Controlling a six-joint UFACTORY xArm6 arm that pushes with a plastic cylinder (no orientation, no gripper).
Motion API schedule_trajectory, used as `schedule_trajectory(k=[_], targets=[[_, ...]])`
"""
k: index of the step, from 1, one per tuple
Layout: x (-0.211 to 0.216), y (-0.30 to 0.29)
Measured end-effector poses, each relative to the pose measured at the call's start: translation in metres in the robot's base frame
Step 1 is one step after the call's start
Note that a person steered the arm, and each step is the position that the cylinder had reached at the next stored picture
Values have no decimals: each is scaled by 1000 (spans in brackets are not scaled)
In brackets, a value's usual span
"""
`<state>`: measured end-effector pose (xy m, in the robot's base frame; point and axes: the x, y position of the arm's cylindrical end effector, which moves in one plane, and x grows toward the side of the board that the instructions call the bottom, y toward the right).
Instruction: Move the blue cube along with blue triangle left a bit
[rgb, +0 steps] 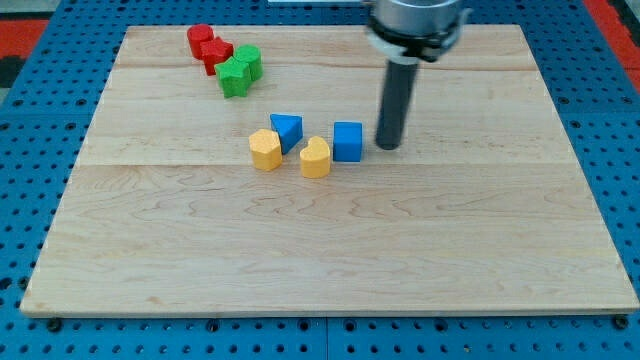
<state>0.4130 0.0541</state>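
The blue cube (348, 141) sits near the board's middle. The blue triangle (287, 131) lies to its left, with a yellow heart-shaped block (315, 158) between and below them. A yellow block (265, 150) touches the triangle's lower left. My tip (387, 146) stands on the board just right of the blue cube, a small gap apart or barely touching; I cannot tell which.
Two red blocks (208, 46) and two green blocks (240, 70) cluster at the view's top left. The wooden board (330, 250) lies on a blue pegboard surface (30, 150).
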Motion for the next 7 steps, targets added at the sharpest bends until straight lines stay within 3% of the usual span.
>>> schedule_trajectory(k=[1,3,5,7], targets=[[0,-25],[-17,-132],[-55,-152],[-60,-169]])
